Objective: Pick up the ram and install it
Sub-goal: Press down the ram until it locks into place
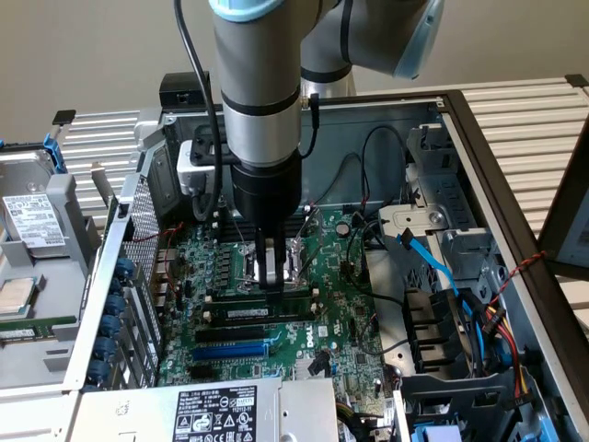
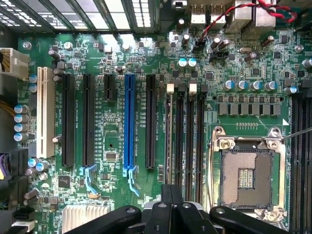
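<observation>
— Pressing down now? Where's the ram [image 1: 259, 296]?
— Directly under the claw [image 1: 271, 282], standing edge-up beneath its closed fingers, in a memory slot [image 2: 169, 141]

— Risk?
— Slight misalignment could jam it, bending the motherboard [image 1: 322, 304], I'd judge

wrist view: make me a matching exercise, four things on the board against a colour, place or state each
Things:
1 processor socket
2 twisted wires
3 slot at the board's edge
4 gripper

Matches:
a white
b red and black
c empty, contacts bare
d over the memory slots

Pairs: 1-c, 2-b, 3-a, 4-d
</observation>
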You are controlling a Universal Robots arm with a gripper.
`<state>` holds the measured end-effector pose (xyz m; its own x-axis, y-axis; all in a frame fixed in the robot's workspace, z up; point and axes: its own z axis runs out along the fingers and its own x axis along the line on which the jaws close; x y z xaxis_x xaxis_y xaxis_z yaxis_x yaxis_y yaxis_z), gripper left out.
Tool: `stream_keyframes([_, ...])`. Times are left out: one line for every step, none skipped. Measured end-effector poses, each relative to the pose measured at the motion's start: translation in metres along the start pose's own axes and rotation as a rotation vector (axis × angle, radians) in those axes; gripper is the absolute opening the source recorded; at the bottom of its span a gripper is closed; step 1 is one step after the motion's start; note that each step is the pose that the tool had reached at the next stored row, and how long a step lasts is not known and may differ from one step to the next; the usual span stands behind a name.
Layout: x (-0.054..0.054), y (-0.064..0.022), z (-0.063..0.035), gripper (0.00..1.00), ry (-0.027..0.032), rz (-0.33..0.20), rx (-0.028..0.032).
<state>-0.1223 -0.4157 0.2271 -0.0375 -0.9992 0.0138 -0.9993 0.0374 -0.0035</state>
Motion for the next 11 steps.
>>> stream_keyframes([0.0, 0.0, 0.0002, 0.11, -0.0004, 0.0, 0.0002])
stream_keyframes([0.0, -0.0001, 0.0004, 0.11, -0.001, 0.0, 0.0004])
stream_keyframes([0.0, 0.0, -0.001, 0.11, -0.0019, 0.0, 0.001])
stream_keyframes([0.0, 0.0008, -0.0042, 0.11, -0.0032, 0.0, 0.0021])
stream_keyframes([0.0, 0.0033, -0.0092, 0.11, -0.0019, 0.0, 0.001])
stream_keyframes([0.001, 0.0076, -0.0134, 0.11, -0.0012, 0.0, 0.0005])
stream_keyframes([0.001, 0.0119, -0.0151, 0.11, -0.0016, 0.0, 0.0007])
stream_keyframes([0.001, 0.0161, -0.0156, 0.11, -0.0014, 0.0, 0.0006])
stream_keyframes([0.001, 0.0197, -0.0157, 0.11, -0.0012, 0.0, 0.0006])
stream_keyframes([0.001, 0.0234, -0.0157, 0.11, -0.0012, 0.0, 0.0006])
stream_keyframes([0.001, 0.0262, -0.0154, 0.11, -0.0013, 0.0, 0.0007])
